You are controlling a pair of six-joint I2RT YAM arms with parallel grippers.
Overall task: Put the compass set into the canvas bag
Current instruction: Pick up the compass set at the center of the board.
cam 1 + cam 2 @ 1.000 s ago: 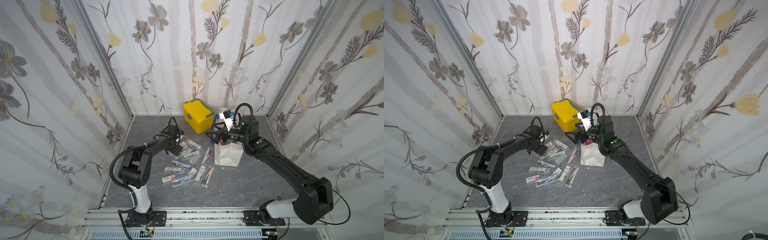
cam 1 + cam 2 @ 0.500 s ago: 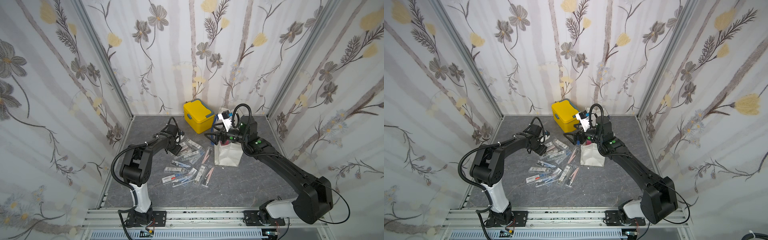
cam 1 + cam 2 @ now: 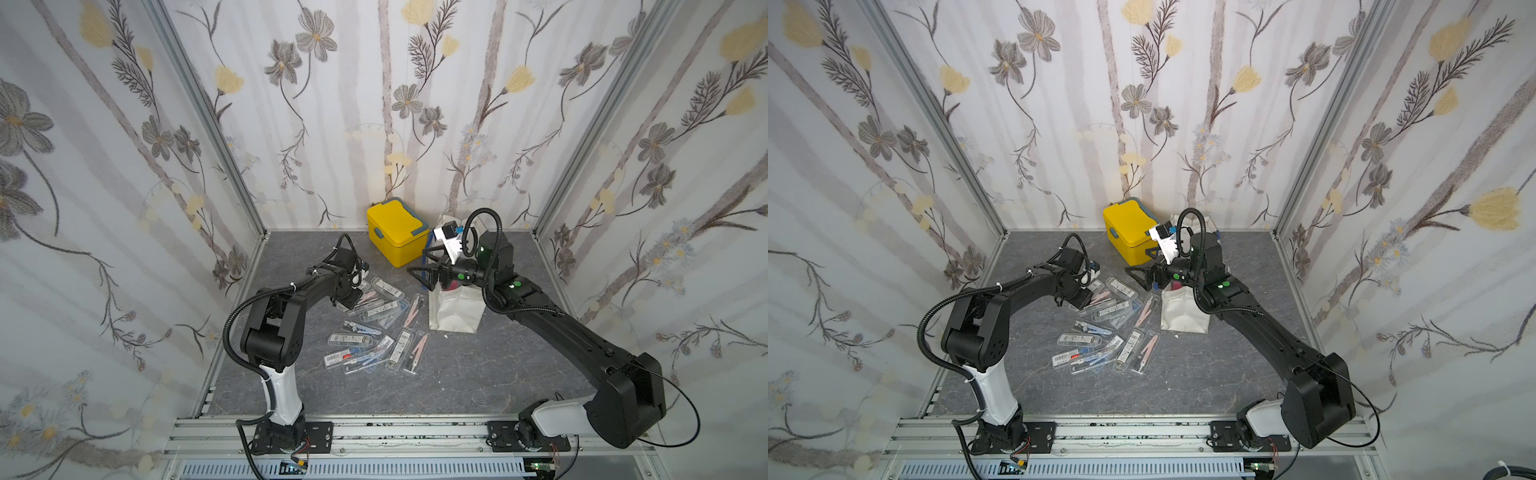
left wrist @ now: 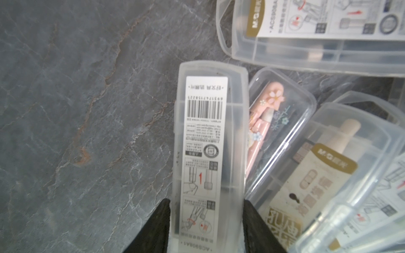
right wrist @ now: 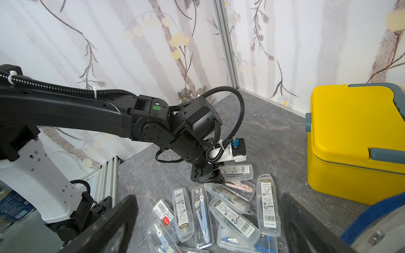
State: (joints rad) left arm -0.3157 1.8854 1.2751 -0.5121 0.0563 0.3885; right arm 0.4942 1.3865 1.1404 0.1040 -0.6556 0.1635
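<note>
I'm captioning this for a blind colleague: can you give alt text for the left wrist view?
The black fingers of the left gripper stand either side of a clear case with a barcode label, lying on the grey table. More clear cases crowd beside it, one holding a pink compass.

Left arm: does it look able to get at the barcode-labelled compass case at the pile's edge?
Likely yes: the left gripper is around the compass case, a finger on each long side. Bare table flanks one side; the pink-compass case lies alongside, not on top.
</note>
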